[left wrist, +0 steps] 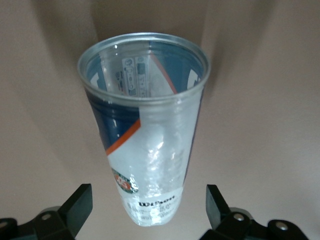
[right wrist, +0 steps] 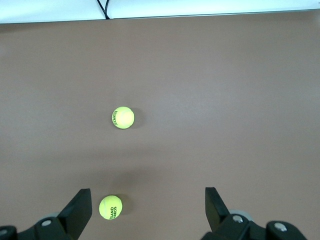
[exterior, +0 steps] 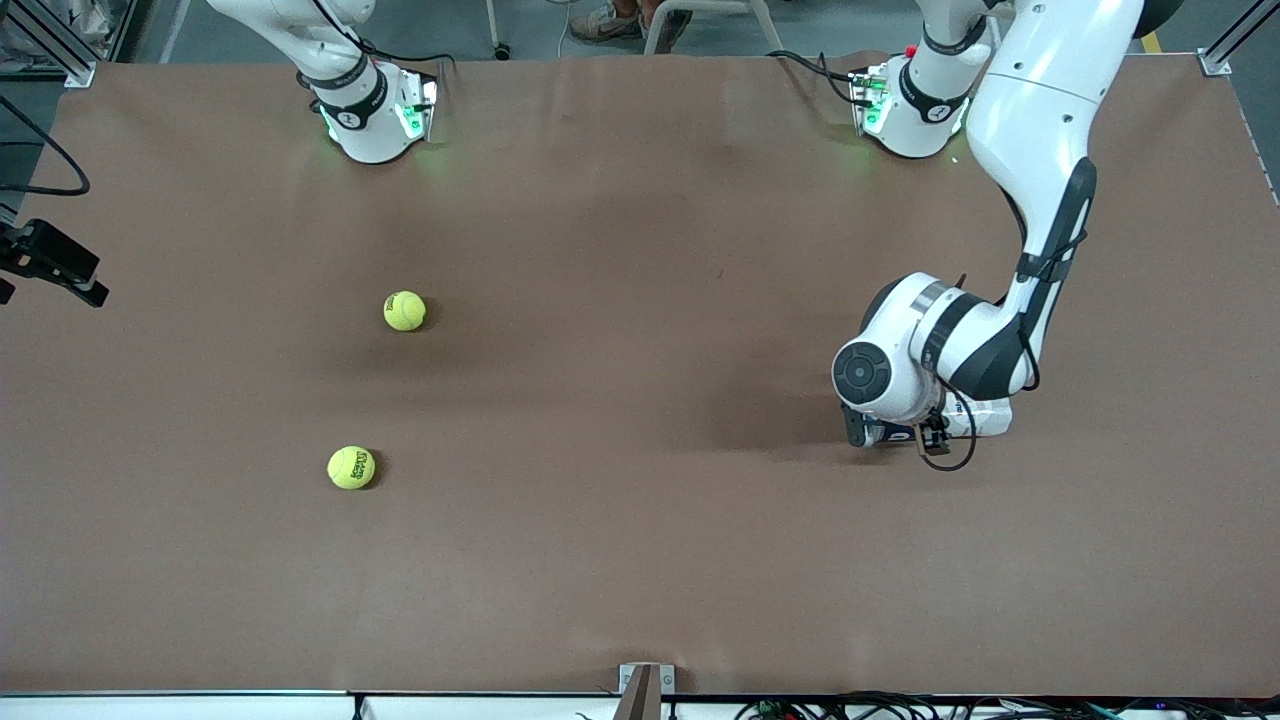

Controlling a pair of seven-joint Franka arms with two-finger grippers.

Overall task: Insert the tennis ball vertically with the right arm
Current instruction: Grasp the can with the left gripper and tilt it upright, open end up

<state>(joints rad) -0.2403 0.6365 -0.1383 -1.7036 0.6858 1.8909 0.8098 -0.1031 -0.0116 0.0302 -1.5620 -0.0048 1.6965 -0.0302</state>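
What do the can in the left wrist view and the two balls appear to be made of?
Can: likely clear glossy plastic; its inner wall shows through the printed label, with highlights on the side. Balls: probably yellow felt over rubber; matte, fuzzy, with dark printed lettering.

**White Franka arms, dark joints, green-lit bases**

Both arms have glossy white shells with black bands at the joints. The bases glow green along the table's edge. The left arm [exterior: 1040, 150] carries a thin black cable looping beside its wrist and a round dark cap. Gripper fingers [right wrist: 80, 207] are black, with silver screws on the mounts.
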